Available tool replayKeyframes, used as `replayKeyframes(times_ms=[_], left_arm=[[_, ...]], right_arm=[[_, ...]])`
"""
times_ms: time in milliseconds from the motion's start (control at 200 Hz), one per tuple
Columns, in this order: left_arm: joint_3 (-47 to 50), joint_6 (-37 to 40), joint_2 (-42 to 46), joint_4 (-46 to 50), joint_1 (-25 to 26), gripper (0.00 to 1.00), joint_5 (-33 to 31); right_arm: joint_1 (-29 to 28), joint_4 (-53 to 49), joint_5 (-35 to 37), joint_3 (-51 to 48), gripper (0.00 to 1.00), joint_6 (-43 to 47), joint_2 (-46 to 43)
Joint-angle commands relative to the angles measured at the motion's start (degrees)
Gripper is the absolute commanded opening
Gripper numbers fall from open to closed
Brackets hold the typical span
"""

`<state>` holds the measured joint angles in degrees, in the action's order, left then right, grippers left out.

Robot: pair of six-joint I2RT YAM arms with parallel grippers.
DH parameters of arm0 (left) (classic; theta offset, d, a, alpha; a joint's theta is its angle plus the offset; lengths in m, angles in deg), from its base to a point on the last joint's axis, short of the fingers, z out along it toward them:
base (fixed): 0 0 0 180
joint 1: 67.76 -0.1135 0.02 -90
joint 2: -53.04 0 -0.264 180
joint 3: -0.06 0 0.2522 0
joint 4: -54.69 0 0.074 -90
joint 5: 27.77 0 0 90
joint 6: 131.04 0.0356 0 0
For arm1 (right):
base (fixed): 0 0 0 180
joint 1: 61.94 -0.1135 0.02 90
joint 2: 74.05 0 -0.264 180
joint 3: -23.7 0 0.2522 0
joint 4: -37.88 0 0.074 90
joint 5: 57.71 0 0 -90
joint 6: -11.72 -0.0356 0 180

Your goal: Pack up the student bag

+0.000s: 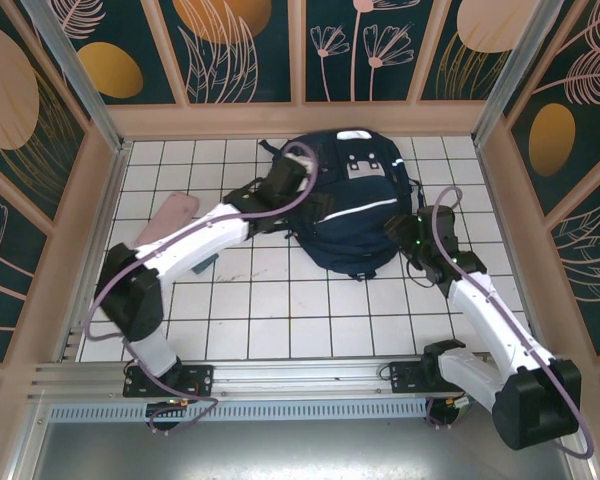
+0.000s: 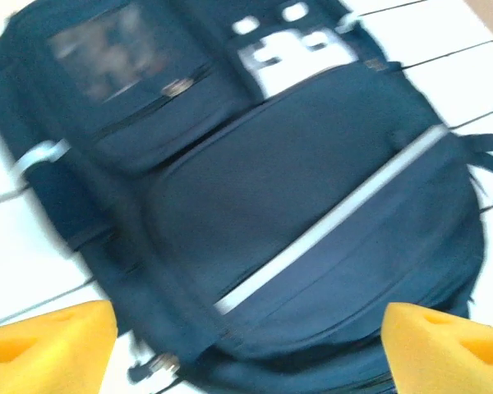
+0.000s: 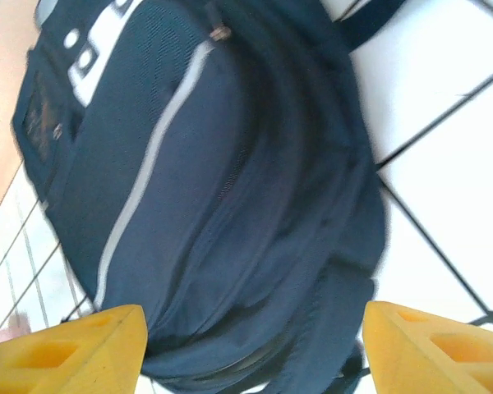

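Left wrist view is blurring, so the window pocket on the student bag point(image 2: 296, 205) is hard to make out. From above, the left arm point(image 1: 210, 235) is covering the bag's left side and part of a pinkish flat item point(image 1: 170, 215) left of the bag.

The bag is lying flat on the white-tiled desk point(image 1: 280, 330): navy fabric, white diagonal stripe, white patches near the top, dark straps. Marks on the patches are too small to read.

Left end effector point(image 2: 246, 353) is hovering over the bag, fingers spread wide. Right end effector point(image 3: 251, 349) is hanging at the bag's right side, fingers spread; contact unclear.
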<state>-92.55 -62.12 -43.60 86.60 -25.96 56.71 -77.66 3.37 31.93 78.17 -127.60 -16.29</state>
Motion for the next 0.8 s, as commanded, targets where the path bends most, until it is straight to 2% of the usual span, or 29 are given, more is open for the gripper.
replayKeyframes(times_ms=[0,165,365,536,611,691,796], left_arm=[[8.88,0.18,5.26,-4.68,-2.22,0.88,3.03],[19.02,3.79,6.57,-7.02,-6.42,0.89,8.79],[18.88,12.37,0.60,-8.79,-7.96,0.79,16.51],[13.13,19.24,-6.42,-6.50,-8.14,0.67,16.68],[10.55,21.96,-8.95,-4.77,-8.24,0.61,14.46],[8.97,24.60,-10.43,-3.79,-8.38,0.49,12.06],[7.73,27.87,-11.52,-1.95,-8.44,0.47,12.68]], right_arm=[[-4.10,-0.74,-3.99,6.04,0.70,5.79,4.02],[-7.73,0.72,-5.76,9.82,0.70,3.14,9.71],[-7.92,4.14,-10.88,11.00,0.70,0.53,14.22],[-7.92,5.20,-12.33,11.36,0.70,-0.51,15.63],[-7.93,4.97,-12.12,11.31,0.70,-0.61,15.63],[-7.92,4.72,-11.82,10.98,0.70,-0.69,15.76],[-7.83,4.52,-11.42,10.59,0.69,-1.67,16.24]])
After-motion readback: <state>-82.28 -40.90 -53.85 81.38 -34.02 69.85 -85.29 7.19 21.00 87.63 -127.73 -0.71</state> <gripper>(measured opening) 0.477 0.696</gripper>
